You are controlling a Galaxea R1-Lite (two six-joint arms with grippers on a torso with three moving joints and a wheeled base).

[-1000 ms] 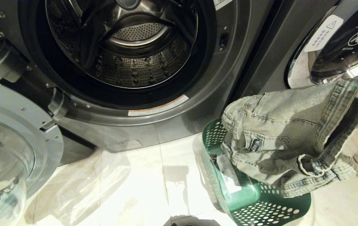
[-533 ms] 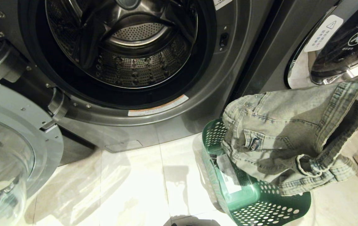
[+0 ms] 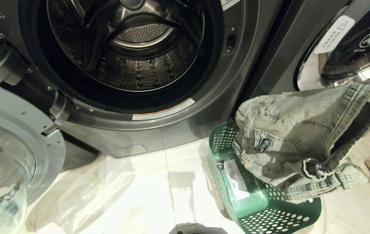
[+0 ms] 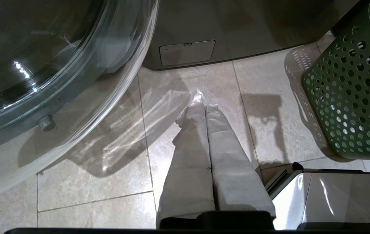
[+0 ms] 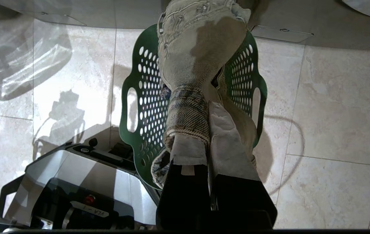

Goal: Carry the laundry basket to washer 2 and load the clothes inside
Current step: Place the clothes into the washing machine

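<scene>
Right end effector (image 5: 208,107) pinches a denim edge of the clothes (image 3: 301,136); padded fingers (image 5: 227,143) pressed together on the fabric. The garment hangs clear above the laundry basket (image 3: 262,211), its lower folds just over the basket's interior. In the head view the end effector itself sits past the right edge.

Basket rests on the tiled floor (image 3: 133,195), just right of the open washer (image 3: 185,123). Washer door (image 3: 9,152) is swung out to the left; perforated steel drum (image 3: 139,58) visible. A second machine (image 3: 350,42) stands to the right, door closed.

Left end effector (image 4: 204,105) hangs low over the floor beside the open door, fingers pressed together, holding nothing.
</scene>
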